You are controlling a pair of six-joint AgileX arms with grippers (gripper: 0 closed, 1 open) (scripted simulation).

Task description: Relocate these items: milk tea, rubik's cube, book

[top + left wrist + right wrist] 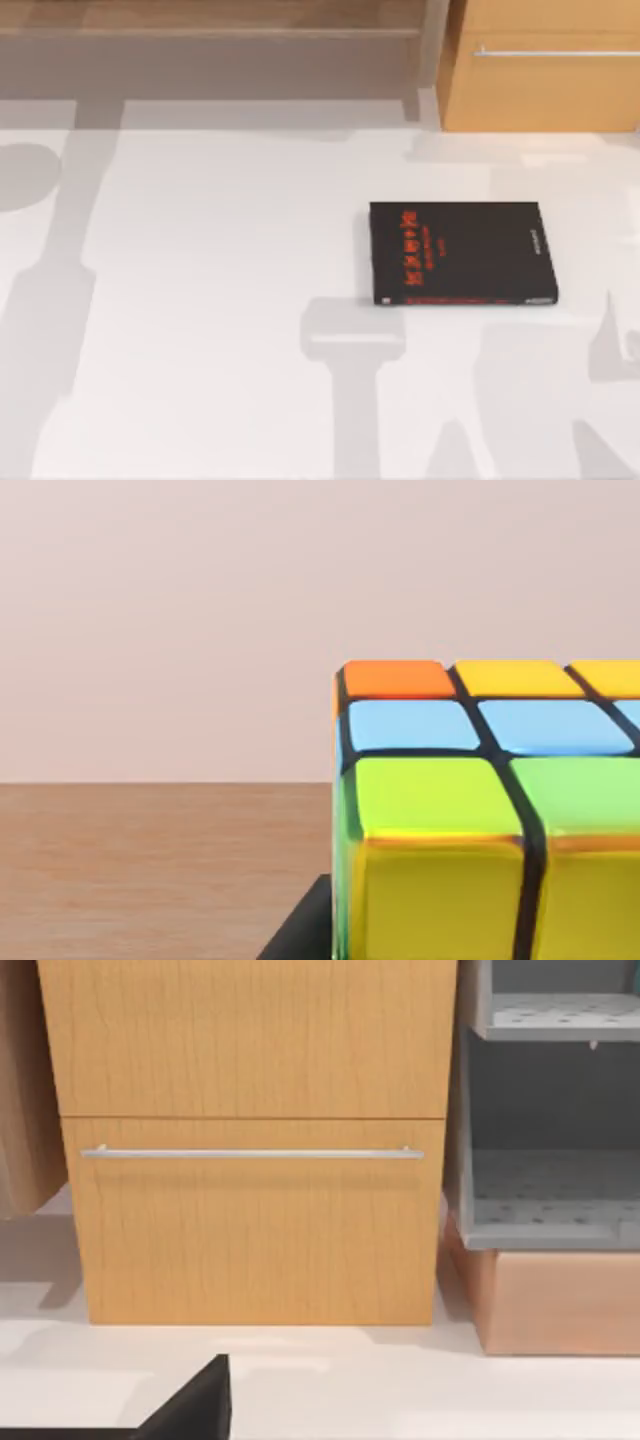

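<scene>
White table [200, 300], black book [460, 253] at right, wooden cabinet [250, 1140] behind.
Cube step in hand: cube [480, 820] sits close before the left wrist camera, above a wooden surface; grip state cannot be told. Next move likely calls for setting it down.

Your top view looks straight down on the white surface [200, 300] from high up, the black book [460, 253] right of centre and the wooden cabinet [545, 65] at the far right edge. Your left wrist view sits very close to the rubik's cube [480, 810], facing level across a brown wooden board [150, 860] toward a plain pale wall. Your right wrist view sits low over the surface, facing the cabinet front and its handle [250, 1153], a grey shelf unit [550, 1110] beside it. Top and right wrist views share the cabinet, handle and a corner of the black book [195, 1405].
</scene>
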